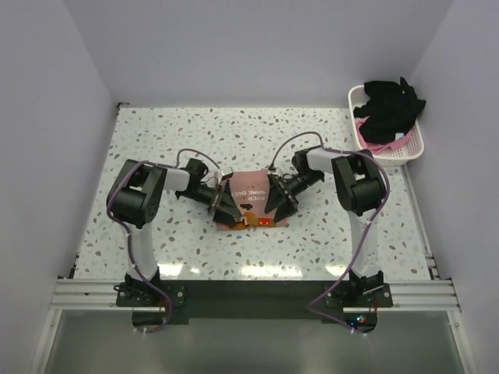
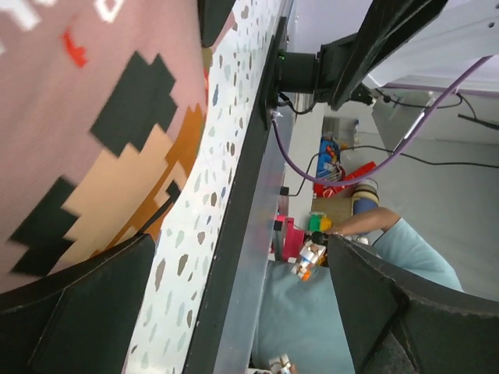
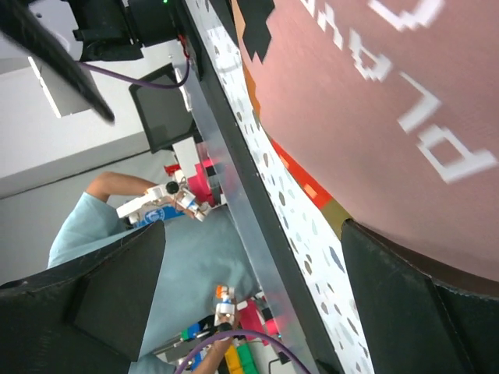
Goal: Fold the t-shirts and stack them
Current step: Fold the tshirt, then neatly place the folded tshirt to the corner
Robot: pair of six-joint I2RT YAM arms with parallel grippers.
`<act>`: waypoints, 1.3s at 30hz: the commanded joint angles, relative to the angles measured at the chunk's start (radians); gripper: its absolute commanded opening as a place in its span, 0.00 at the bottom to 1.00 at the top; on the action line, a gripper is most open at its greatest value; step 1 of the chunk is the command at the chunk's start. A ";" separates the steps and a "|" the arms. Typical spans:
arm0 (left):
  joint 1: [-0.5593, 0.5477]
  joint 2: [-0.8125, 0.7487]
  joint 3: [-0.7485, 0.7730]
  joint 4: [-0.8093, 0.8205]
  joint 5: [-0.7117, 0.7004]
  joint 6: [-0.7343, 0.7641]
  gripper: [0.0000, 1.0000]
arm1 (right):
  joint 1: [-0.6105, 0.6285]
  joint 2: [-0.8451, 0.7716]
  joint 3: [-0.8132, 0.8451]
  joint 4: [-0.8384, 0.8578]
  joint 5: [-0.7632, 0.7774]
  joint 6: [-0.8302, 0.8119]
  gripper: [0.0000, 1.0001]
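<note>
The dusty salmon-pink t-shirt (image 1: 251,196) lies folded into a small rectangle at the table's middle, its printed side up. It also shows in the left wrist view (image 2: 78,117) and in the right wrist view (image 3: 374,101). My left gripper (image 1: 224,207) is open at the shirt's left edge, low over the table, with nothing between its fingers (image 2: 70,312). My right gripper (image 1: 281,204) is open at the shirt's right edge, also empty. The black t-shirt (image 1: 394,105) lies heaped in the basket, with the brighter pink t-shirt (image 1: 380,145) under it.
The white lattice basket (image 1: 413,148) stands at the back right corner. The speckled table (image 1: 195,140) ends at a metal rail (image 1: 249,294) on the near side. Beyond that edge a person in a light blue shirt (image 3: 93,226) shows in the wrist views.
</note>
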 commanded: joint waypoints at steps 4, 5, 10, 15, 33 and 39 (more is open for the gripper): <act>0.144 0.037 0.037 -0.179 -0.298 0.238 1.00 | -0.040 -0.012 -0.053 -0.029 0.076 -0.022 0.99; 0.155 0.023 0.061 -0.209 -0.310 0.283 1.00 | -0.041 -0.033 -0.042 -0.043 0.069 -0.025 0.99; 0.186 -0.182 0.256 -0.287 -0.627 0.322 1.00 | -0.044 -0.223 0.108 -0.163 0.092 -0.045 0.99; -0.029 -0.373 0.308 -0.220 -1.040 0.311 1.00 | -0.075 -0.403 0.107 0.018 0.281 0.085 0.99; -0.250 -0.140 0.212 -0.028 -1.192 0.441 1.00 | -0.149 -0.537 0.137 0.020 0.660 0.005 0.98; -0.118 -0.019 0.218 -0.023 -1.246 0.384 1.00 | -0.175 -0.532 0.113 0.011 0.712 -0.048 0.99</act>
